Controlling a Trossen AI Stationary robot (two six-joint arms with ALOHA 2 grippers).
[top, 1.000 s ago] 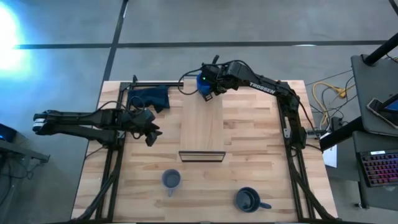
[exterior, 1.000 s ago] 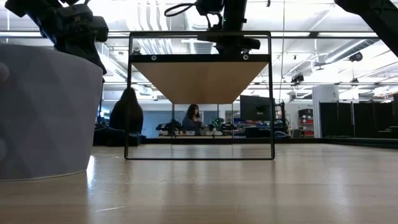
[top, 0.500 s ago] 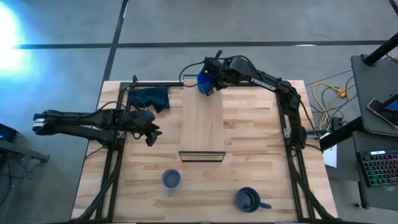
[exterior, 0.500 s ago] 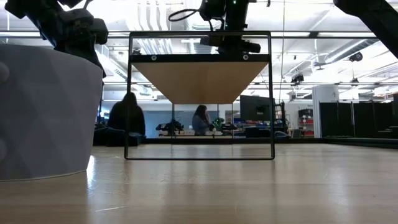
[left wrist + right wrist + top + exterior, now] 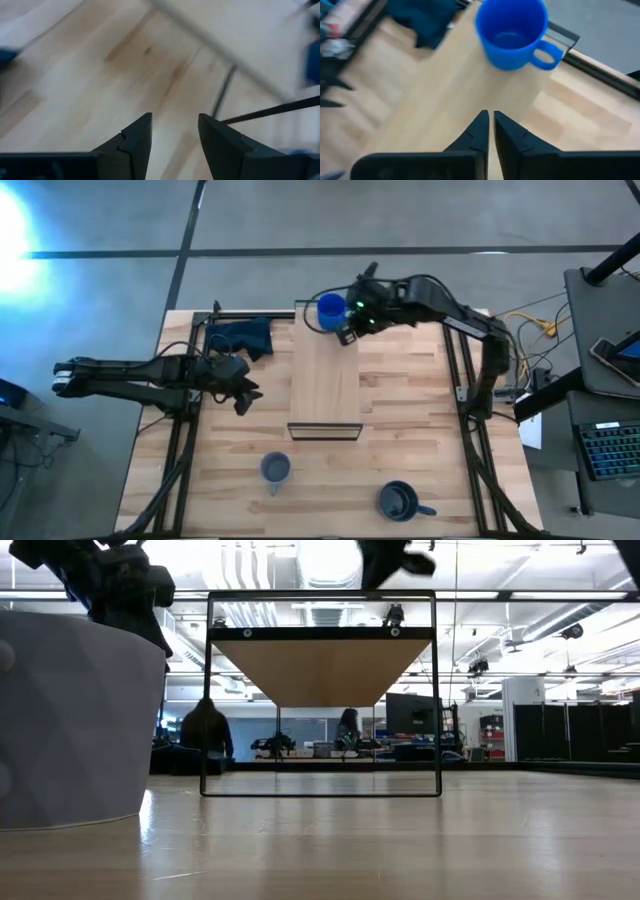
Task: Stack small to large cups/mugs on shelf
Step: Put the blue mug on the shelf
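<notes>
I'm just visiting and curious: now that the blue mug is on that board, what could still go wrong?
The bright blue mug stands near the far end of the shelf, so a bump could tip it off. The right gripper, shut, is close beside it and might clip the handle. The grey-blue mug and navy mug are not yet on the shelf.

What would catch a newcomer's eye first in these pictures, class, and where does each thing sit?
The bright blue mug stands upright at the far end of the shelf, with the right claw shut and empty just beside it. The small grey-blue mug and the dark navy mug wait on the table's near edge, while the left claw hangs open left of the shelf.
</notes>
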